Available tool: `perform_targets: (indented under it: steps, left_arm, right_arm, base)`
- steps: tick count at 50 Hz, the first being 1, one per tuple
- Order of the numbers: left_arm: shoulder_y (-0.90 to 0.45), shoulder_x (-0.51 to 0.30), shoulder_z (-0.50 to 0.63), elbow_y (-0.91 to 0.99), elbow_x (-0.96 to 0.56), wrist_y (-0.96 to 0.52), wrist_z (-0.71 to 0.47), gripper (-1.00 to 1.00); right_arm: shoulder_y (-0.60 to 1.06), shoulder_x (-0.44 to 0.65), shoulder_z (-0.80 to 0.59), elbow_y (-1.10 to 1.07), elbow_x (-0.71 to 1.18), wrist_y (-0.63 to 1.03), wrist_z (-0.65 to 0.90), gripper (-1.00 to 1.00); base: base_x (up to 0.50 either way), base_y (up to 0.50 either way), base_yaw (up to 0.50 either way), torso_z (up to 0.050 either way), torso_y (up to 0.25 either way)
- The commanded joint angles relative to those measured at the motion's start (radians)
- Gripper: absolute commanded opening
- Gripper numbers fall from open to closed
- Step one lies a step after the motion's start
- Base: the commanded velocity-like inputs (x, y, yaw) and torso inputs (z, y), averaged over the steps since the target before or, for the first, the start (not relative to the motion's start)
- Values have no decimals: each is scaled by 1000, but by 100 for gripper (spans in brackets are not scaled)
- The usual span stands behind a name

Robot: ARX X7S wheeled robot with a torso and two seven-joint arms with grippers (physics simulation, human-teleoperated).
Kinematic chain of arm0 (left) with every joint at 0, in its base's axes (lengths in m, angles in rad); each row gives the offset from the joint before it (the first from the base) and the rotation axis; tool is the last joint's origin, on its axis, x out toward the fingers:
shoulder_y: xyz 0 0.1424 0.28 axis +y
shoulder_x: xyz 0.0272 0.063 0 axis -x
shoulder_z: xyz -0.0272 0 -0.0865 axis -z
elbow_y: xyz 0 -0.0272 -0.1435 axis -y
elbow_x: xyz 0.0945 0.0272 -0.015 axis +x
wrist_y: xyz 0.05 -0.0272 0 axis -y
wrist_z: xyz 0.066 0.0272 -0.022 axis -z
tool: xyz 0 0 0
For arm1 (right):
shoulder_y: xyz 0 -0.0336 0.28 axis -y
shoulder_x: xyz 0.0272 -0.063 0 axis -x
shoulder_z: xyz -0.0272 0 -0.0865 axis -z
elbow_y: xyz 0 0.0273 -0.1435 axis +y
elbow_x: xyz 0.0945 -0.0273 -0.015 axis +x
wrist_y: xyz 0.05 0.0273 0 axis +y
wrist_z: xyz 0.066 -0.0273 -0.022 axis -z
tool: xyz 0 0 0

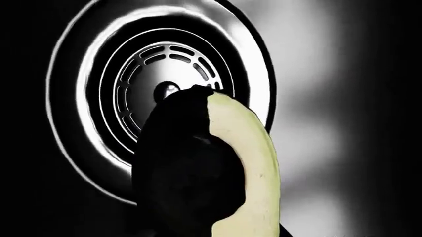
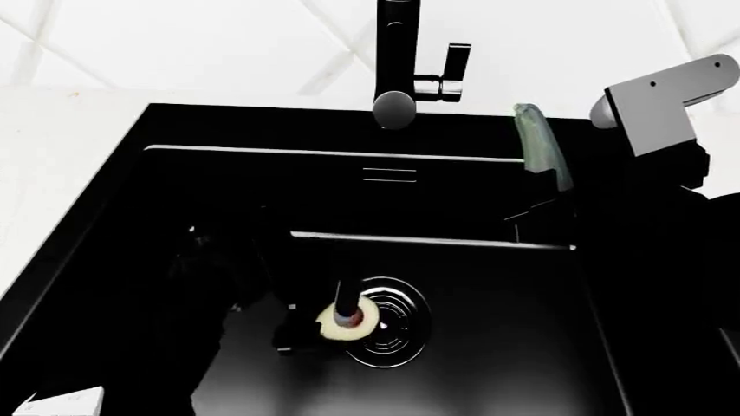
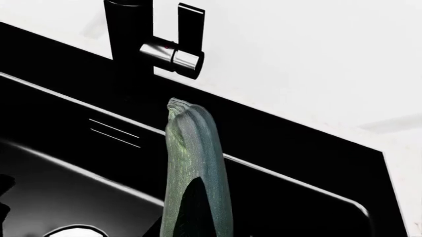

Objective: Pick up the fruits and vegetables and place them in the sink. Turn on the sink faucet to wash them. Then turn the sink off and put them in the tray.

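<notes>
Black sink (image 2: 486,347) fills most of the head view, overflow slot on its back wall. Faucet (image 2: 394,52) stands upright behind the back rim, side lever (image 2: 456,68) on its right, round nozzle over the basin. Right gripper (image 2: 553,204) dark, over the sink's right rear part, pinching the zucchini (image 2: 542,152) by its lower end — the vegetable points up and toward the faucet; the right wrist view shows its stem tip just below the lever. Left gripper (image 2: 303,328) is low inside the basin, fingers closed on the avocado half (image 2: 347,319), pale flesh showing, dark skin on the gripper side. Avocado sits at the left edge of the ringed drain (image 2: 393,322) — touching the floor or not, cannot tell.
</notes>
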Motion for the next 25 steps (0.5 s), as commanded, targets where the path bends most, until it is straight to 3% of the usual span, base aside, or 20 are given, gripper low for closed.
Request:
perform_targets:
  steps: [1, 11, 25]
  left_arm:
    - [-31, -14, -37, 9, -8, 2, -9, -100]
    - [-12, -241, -70, 498, -41, -275, -38, -100]
    - [-27, -392, -107, 781, -61, -449, -70, -100]
  right_arm:
    - [4, 3, 4, -2, -8, 5, -3, -100]
    - [33, -2, -1, 8, 7, 30, 6, -100]
    - [80, -29, -18, 42, -14, 64, -9, -100]
  base:
    - [0, 0, 0, 0, 0]
    - [0, 0, 0, 0, 0]
    - [0, 0, 0, 0, 0]
